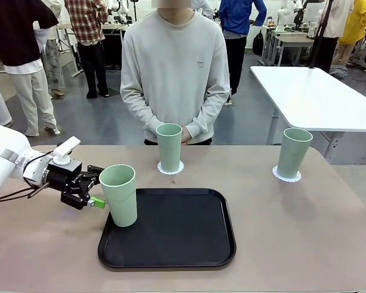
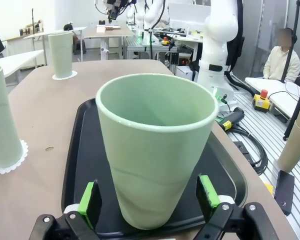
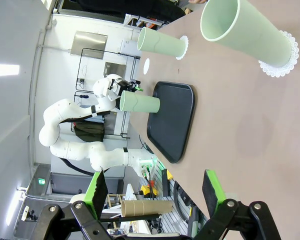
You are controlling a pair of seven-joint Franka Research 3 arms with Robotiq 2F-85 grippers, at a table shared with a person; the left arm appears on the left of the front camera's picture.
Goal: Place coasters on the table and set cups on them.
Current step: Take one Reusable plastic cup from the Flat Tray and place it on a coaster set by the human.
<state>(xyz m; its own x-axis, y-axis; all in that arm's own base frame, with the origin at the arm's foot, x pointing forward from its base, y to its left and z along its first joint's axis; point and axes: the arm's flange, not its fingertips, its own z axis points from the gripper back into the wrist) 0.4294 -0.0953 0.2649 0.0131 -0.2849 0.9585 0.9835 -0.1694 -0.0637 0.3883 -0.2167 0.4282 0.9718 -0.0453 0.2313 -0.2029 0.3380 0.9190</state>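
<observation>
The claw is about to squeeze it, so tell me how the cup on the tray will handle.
The cup looks empty and thin-walled, so it is probably light and may flex under a hard squeeze. Tall with a narrow base, it could tip if nudged near the rim. Its smooth tapered sides might slip downward between the left claw's pads.

Bare table [image 1: 293, 232] lies right of the tray [image 1: 171, 235]; two cups [image 1: 169, 146] block the far edge
</observation>
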